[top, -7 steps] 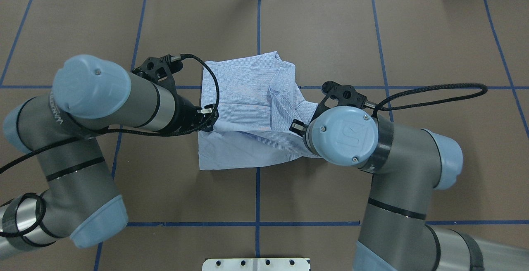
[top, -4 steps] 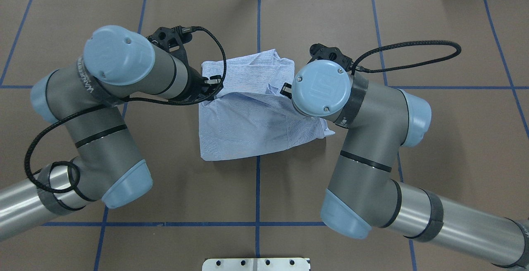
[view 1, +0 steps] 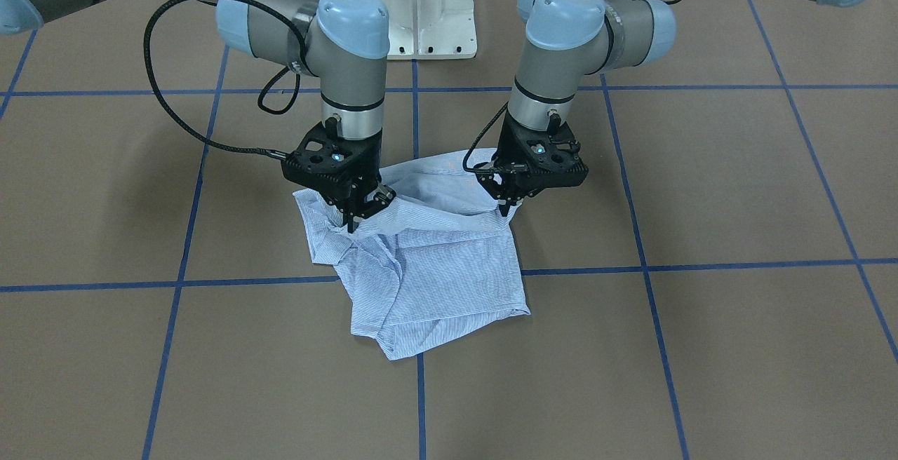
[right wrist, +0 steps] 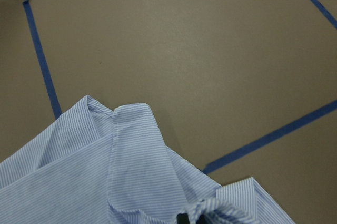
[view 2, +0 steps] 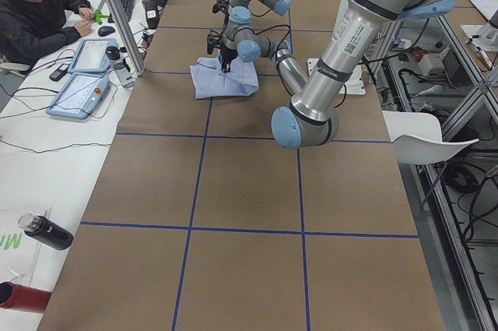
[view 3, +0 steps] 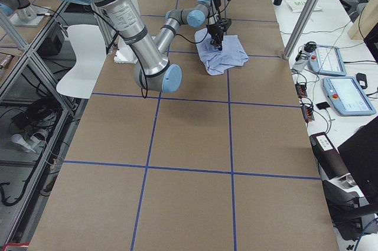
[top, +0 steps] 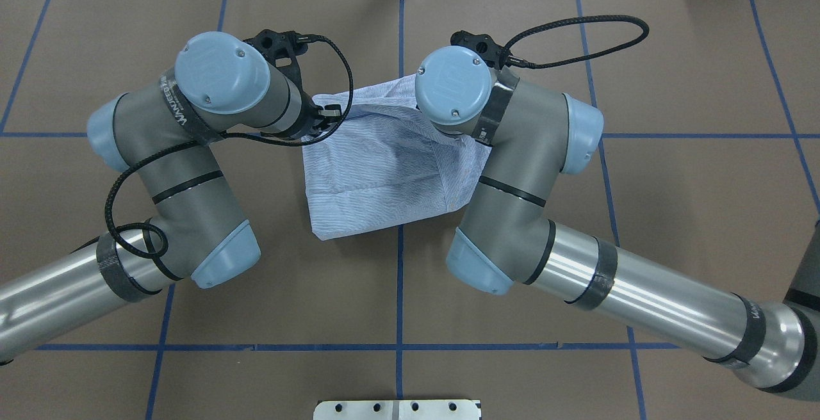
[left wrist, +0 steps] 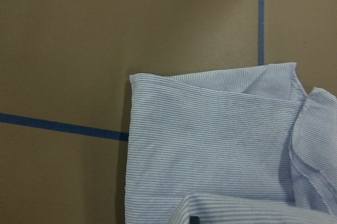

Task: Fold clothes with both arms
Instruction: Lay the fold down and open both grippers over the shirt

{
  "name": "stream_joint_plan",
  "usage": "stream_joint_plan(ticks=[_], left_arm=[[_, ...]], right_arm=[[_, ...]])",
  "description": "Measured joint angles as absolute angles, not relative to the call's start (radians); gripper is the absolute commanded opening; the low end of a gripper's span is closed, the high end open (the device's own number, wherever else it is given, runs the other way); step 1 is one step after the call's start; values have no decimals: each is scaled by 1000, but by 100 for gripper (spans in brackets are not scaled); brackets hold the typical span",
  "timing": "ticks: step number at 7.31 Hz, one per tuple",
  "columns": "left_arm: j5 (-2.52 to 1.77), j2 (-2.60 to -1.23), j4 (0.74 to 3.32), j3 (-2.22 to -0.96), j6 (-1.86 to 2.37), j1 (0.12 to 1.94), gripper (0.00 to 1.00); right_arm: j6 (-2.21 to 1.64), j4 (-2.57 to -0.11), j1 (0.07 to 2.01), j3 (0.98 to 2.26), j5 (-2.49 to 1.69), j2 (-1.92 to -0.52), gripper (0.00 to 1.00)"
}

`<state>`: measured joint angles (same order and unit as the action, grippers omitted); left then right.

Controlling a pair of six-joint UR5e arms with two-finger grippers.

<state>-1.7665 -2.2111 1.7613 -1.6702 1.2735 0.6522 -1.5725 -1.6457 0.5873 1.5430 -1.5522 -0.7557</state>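
The light blue striped shirt [view 1: 435, 264] lies crumpled and partly folded on the brown table, near the middle [top: 378, 177]. My left gripper [view 1: 506, 209] is shut on a raised edge of the cloth, at the shirt's left side in the overhead view [top: 327, 116]. My right gripper [view 1: 353, 220] is shut on the same raised edge at the other side; in the overhead view its wrist cap hides it. The held edge hangs between the two grippers, above the layer below. Both wrist views show striped cloth [left wrist: 221, 145] [right wrist: 105, 182] close under the fingers.
Blue tape lines [view 1: 421, 390] divide the brown table cover. The white pedestal base [view 1: 421, 11] stands behind the shirt. A person [view 2: 35, 12] sits at a side desk with a teach pendant [view 2: 78, 89]. Another pendant [view 3: 348, 94] lies beside it.
Both arms have moved away from the robot's base, carrying the shirt's held edge over the rest of the cloth. The shirt's outline is now shorter.
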Motion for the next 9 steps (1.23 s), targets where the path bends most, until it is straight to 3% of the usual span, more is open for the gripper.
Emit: stream_joint_plan(ticks=[2, 3, 4, 5, 6, 9], left_arm=[[-1764, -2214, 1819, -1609, 1255, 653, 0], [-1764, -2222, 1849, -1574, 1253, 653, 0], [-1764, -2231, 1875, -1542, 1252, 656, 20], [-1766, -2236, 1892, -1523, 1253, 666, 74], [-1769, -2239, 1903, -1510, 1242, 685, 100], [-1968, -2233, 1912, -1498, 1085, 810, 100]], right_arm=[[-1478, -1590, 624, 1417, -1576, -699, 0], [-1451, -1544, 632, 1365, -1581, -688, 40], [-1428, -1508, 639, 1330, -1587, -684, 99], [-1399, -1491, 648, 1309, -1595, -680, 100], [-1366, -1485, 662, 1291, -1617, -669, 100], [-1316, -1490, 745, 1279, -1815, -626, 100]])
